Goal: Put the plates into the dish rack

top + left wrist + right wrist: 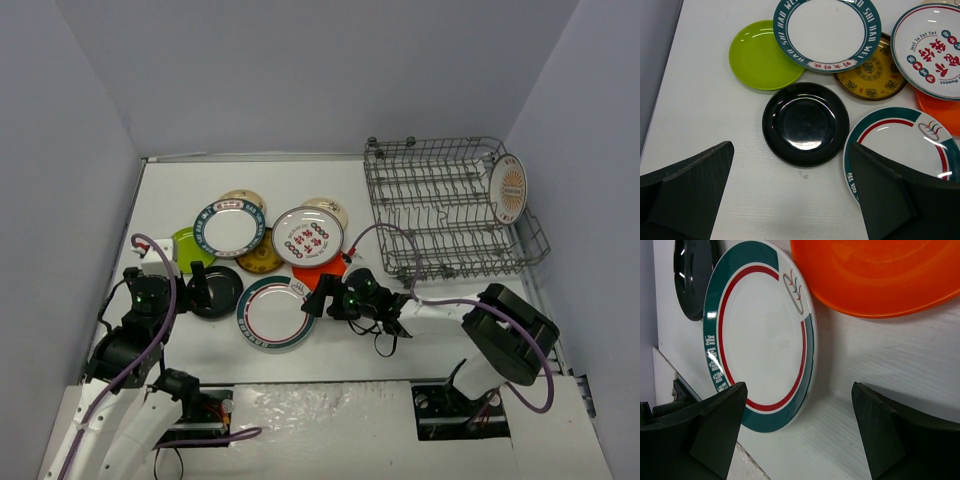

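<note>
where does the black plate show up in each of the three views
Top external: black plate lies left of centre, near the left arm.
Left wrist: black plate lies in the middle of the picture.
Right wrist: black plate sits in the top left corner, partly cut off.
Shared landmark: the white plate with the green and red rim, right beside it in every view.

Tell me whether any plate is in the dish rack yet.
Yes, one white plate with an orange pattern stands upright at the dish rack's right end.

The top view looks down from above the near edge; both close, low wrist views share the green-and-red-ringed plate.
</note>
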Action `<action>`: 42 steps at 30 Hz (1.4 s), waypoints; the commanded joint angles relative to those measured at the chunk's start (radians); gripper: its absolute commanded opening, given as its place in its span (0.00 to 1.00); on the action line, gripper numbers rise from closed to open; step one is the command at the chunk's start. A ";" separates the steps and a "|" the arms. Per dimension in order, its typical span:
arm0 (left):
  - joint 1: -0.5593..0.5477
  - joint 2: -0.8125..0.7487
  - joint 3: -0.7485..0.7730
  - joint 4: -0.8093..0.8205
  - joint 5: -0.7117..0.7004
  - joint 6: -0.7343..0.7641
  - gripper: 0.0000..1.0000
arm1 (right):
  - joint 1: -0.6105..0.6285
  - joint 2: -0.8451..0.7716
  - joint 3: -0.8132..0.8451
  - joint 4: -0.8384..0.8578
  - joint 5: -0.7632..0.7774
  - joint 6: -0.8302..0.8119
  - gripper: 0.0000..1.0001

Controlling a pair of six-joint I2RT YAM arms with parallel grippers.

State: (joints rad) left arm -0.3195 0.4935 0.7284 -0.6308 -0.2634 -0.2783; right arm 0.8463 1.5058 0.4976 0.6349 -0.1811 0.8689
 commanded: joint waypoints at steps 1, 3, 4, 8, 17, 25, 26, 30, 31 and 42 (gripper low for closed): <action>-0.001 0.020 0.043 0.049 -0.013 -0.007 0.97 | 0.008 0.070 0.027 0.136 -0.025 0.042 0.81; -0.001 0.020 0.043 0.050 -0.011 -0.006 0.97 | 0.008 0.111 0.038 0.146 -0.045 0.049 0.80; -0.001 0.021 0.043 0.050 -0.010 -0.006 0.97 | 0.008 0.122 0.038 0.155 -0.057 0.053 0.80; -0.001 0.016 0.043 0.049 -0.010 -0.006 0.97 | 0.010 0.172 0.022 0.219 -0.082 0.085 0.74; -0.001 0.011 0.043 0.052 -0.008 -0.002 0.97 | 0.013 0.183 -0.014 0.197 -0.065 0.078 0.43; -0.001 0.014 0.043 0.051 -0.006 -0.001 0.97 | 0.013 0.151 -0.029 0.142 -0.036 0.017 0.00; -0.001 0.014 0.043 0.053 -0.005 -0.001 0.97 | 0.013 0.130 -0.025 0.117 -0.036 0.002 0.00; -0.001 0.013 0.042 0.052 -0.005 -0.001 0.97 | 0.012 0.019 0.023 -0.031 -0.028 -0.060 0.00; -0.001 0.014 0.042 0.053 -0.005 -0.002 0.97 | 0.013 -0.012 0.037 -0.068 -0.027 -0.085 0.00; -0.001 0.016 0.042 0.054 -0.006 -0.001 0.97 | -0.110 -0.417 0.454 -0.759 0.142 -0.431 0.00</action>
State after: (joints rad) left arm -0.3195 0.4946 0.7284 -0.6304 -0.2626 -0.2775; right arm 0.8217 1.2352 0.7463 0.0990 -0.1449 0.6089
